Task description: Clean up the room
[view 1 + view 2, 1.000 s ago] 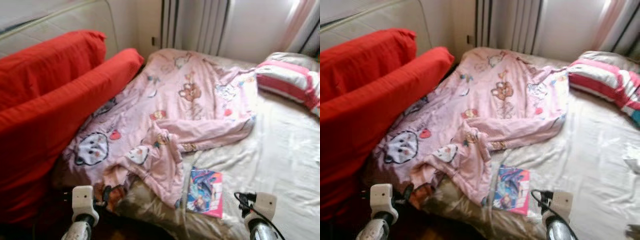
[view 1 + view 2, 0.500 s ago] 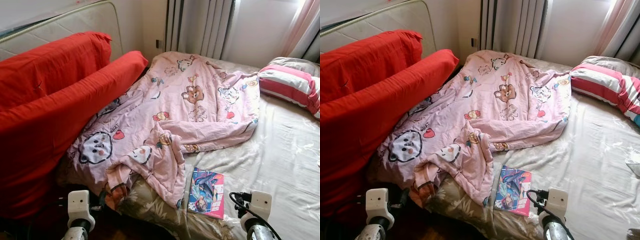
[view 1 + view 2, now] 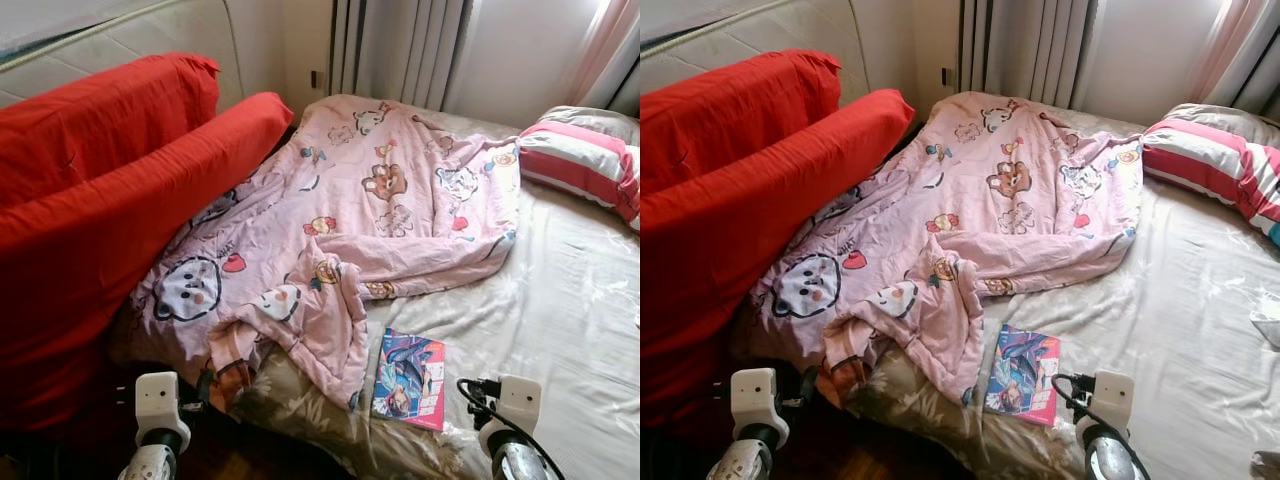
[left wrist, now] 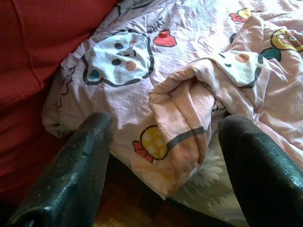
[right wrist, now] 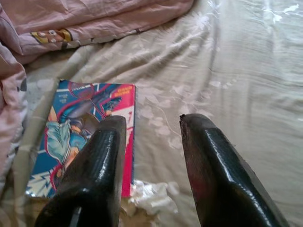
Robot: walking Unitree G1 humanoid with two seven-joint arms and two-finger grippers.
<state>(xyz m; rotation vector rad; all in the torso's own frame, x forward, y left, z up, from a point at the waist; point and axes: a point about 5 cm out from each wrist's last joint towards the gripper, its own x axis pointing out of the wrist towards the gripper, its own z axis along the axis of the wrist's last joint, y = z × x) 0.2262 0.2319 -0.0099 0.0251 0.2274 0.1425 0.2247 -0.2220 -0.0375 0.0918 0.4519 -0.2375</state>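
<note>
- Right gripper [image 5: 150, 137] hangs with its fingers apart and empty, well above the beige sheet [image 3: 560, 300], beside the colourful book [image 3: 410, 378] near the bed's foot edge.
- Left gripper [image 4: 165, 137] — fingers spread wide, nothing held — hovers over the hanging corner of the pink cartoon quilt [image 3: 370, 210].
- Red cushions [image 3: 110, 200] lean against the bed's left side; a striped pillow [image 3: 580, 165] lies at the far right.
</note>
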